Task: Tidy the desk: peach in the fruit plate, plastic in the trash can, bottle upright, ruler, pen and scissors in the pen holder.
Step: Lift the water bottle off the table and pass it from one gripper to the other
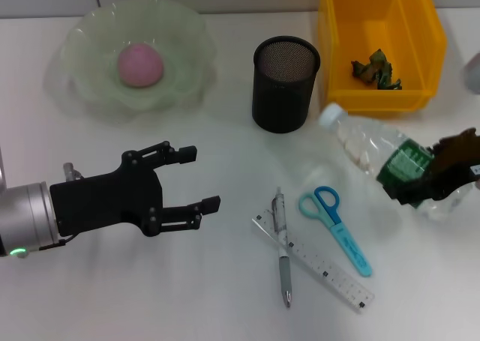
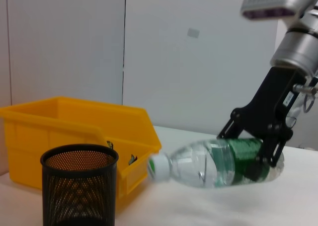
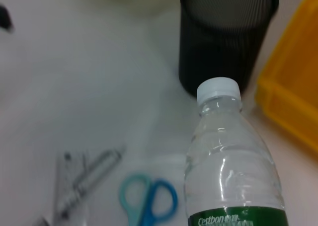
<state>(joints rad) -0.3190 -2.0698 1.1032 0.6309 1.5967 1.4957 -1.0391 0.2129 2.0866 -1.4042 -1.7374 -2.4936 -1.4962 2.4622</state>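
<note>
While the right gripper [image 1: 420, 177] clamped its fingers around the green-labelled body of the bottle [image 1: 375, 150], the bottle lay tilted, nearly on its side, with its white cap pointing toward the pen holder [image 1: 285, 84] and ending just beside that holder's base. In the left wrist view the bottle's cap end seemed slightly off the desk [image 1: 150, 296], though contact along its underside could not be judged. The yellow trash can [image 1: 382, 45] stood just right of the pen holder, and a crumpled piece of green plastic [image 1: 376, 70] lay inside it. The peach [image 1: 140, 64] sat in the middle of the pale green fruit plate [image 1: 90, 79], well to the left of the pen holder. In front of the pen holder, 3 items lay flat on the desk: the pen [image 1: 283, 245] crossing over the clear ruler [image 1: 322, 267], and the blue scissors [image 1: 337, 227] just to their right. The left gripper [image 1: 199, 180] hovered in front and to the left of the pen holder, its 2 fingers spread apart and holding nothing.
</note>
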